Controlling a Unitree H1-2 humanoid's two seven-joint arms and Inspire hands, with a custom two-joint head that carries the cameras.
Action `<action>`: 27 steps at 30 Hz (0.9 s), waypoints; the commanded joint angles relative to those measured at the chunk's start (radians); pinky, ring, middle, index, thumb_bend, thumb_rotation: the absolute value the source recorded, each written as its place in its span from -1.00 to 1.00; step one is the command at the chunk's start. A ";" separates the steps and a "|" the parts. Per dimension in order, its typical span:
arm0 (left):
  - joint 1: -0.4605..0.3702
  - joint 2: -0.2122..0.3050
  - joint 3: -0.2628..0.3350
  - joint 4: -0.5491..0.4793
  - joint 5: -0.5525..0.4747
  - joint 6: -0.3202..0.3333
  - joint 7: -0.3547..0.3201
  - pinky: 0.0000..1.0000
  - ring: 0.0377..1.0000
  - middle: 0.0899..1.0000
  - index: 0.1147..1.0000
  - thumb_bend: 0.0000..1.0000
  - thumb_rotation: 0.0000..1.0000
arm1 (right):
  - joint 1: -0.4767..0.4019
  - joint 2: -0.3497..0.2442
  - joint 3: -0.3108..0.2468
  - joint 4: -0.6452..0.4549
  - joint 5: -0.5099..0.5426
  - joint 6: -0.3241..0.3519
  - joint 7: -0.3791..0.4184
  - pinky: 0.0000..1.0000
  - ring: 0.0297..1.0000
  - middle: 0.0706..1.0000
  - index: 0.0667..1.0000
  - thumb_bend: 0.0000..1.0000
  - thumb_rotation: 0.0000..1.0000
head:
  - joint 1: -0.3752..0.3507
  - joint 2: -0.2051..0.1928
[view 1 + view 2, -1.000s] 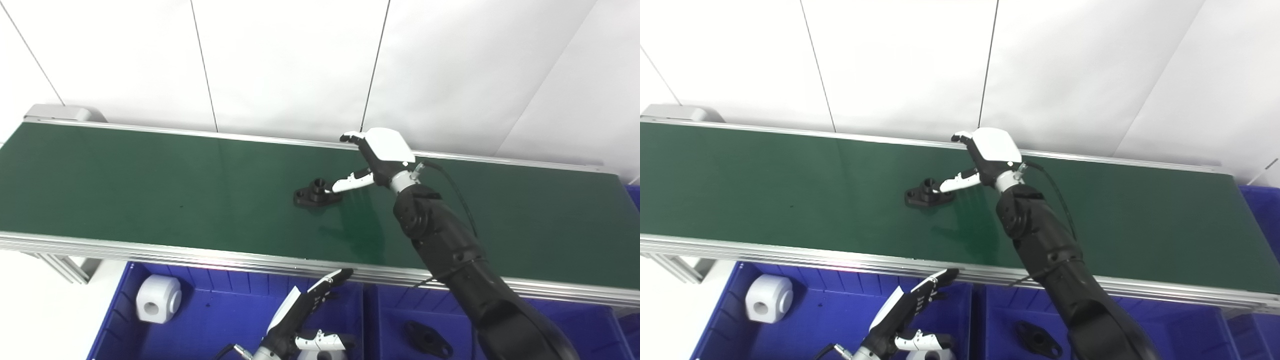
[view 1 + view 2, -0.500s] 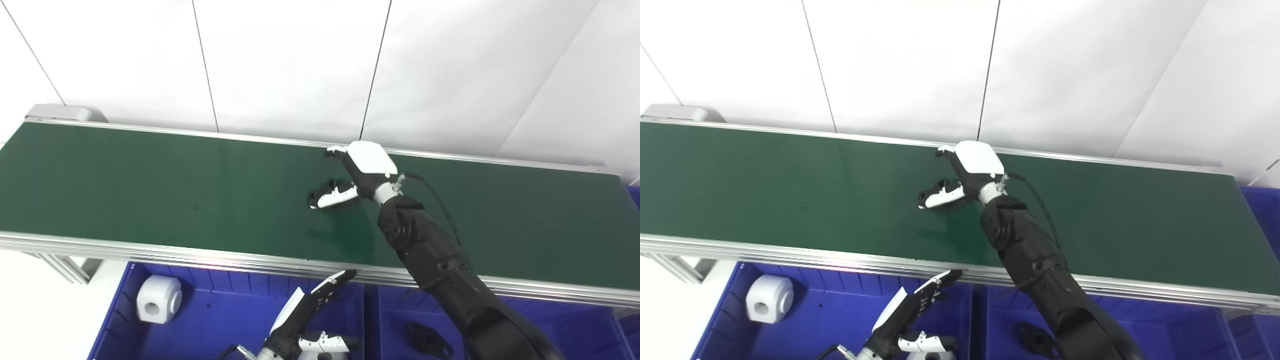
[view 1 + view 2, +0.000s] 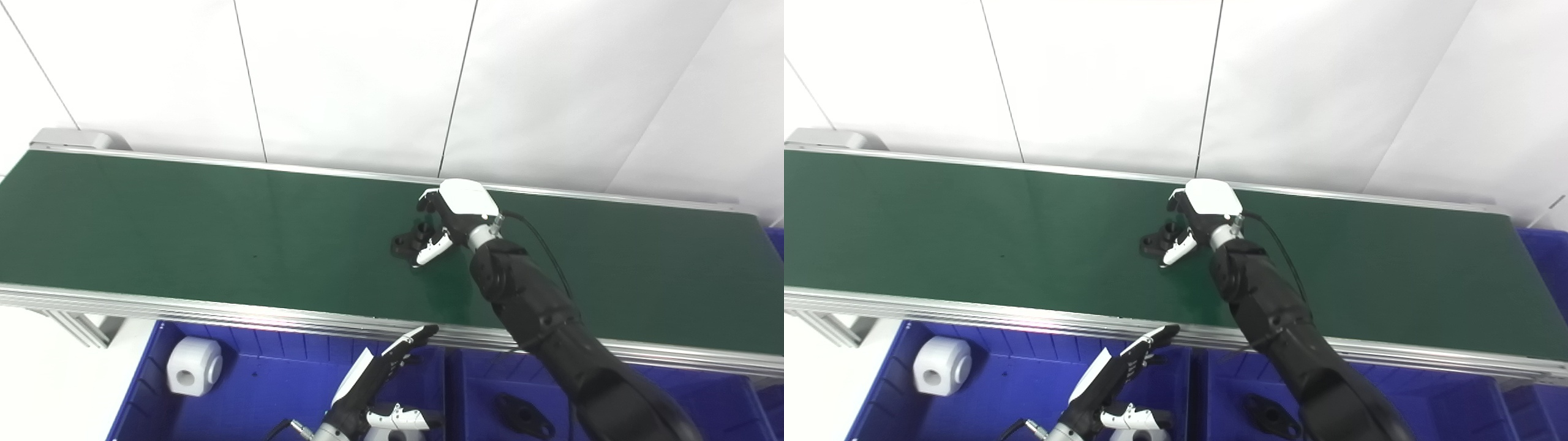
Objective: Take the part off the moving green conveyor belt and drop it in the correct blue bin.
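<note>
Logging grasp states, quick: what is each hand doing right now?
Left hand: open, holding nothing, over the blue bin.
Right hand: closing around the black part on the belt; firm grip cannot be told.

Right arm reaches up and left from lower right, wrist bent down. Right hand (image 3: 452,217) curled, fingers and thumb closing around a part (image 3: 409,241); firm hold not certain. Left hand (image 3: 373,383) low at bottom centre, fingers straight and apart, thumb out to the side, holding nothing.
</note>
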 commanded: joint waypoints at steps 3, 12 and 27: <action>0.001 -0.005 0.006 -0.038 -0.015 -0.038 -0.009 0.76 0.87 0.85 0.77 0.91 0.17 | -0.006 -0.033 0.029 0.011 -0.025 0.109 0.079 -0.37 -0.18 0.04 -0.06 0.03 -1.00 | -0.007 0.005; 0.003 -0.003 0.011 -0.039 -0.013 -0.039 -0.019 0.77 0.87 0.84 0.78 0.88 0.17 | -0.006 -0.052 0.025 -0.073 0.023 0.164 0.221 -0.24 -0.14 0.03 -0.09 0.03 -1.00 | -0.010 0.007; 0.005 -0.011 0.019 -0.040 -0.027 -0.039 -0.036 0.78 0.88 0.85 0.79 0.89 0.17 | -0.002 -0.095 0.036 -0.141 0.045 0.198 0.341 -0.15 0.32 0.42 -0.08 0.01 -0.77 | -0.026 0.016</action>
